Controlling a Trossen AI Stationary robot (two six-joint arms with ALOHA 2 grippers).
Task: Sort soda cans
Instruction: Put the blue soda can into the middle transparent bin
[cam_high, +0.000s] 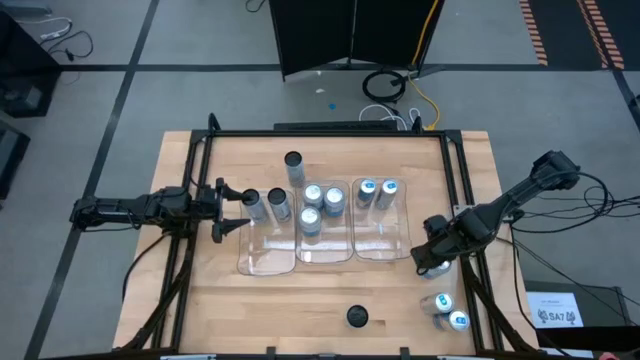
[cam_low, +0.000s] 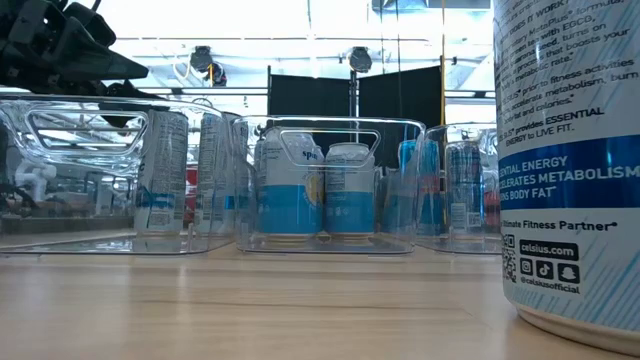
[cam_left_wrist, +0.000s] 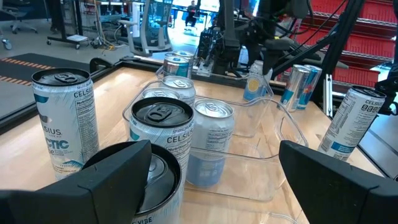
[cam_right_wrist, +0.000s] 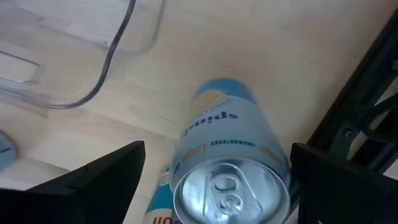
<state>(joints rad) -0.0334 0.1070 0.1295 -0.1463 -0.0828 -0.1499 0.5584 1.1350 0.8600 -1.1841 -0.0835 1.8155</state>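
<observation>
Fingers on my right gripper (cam_right_wrist: 214, 186) gape wide, straddling a silver-topped can (cam_right_wrist: 227, 165) by the counter's (cam_high: 200, 300) right edge, nothing gripped yet. Left gripper (cam_high: 232, 208) hangs wide open, empty, beside the left tray (cam_high: 268, 262). I judge this a pick: next I lower, close on the can, carry it to a tray.

Three clear plastic trays (cam_high: 268, 262) sit side by side. I count twelve soda cans (cam_high: 311, 222): seven in the trays, five out on the table (cam_high: 200, 310).
</observation>
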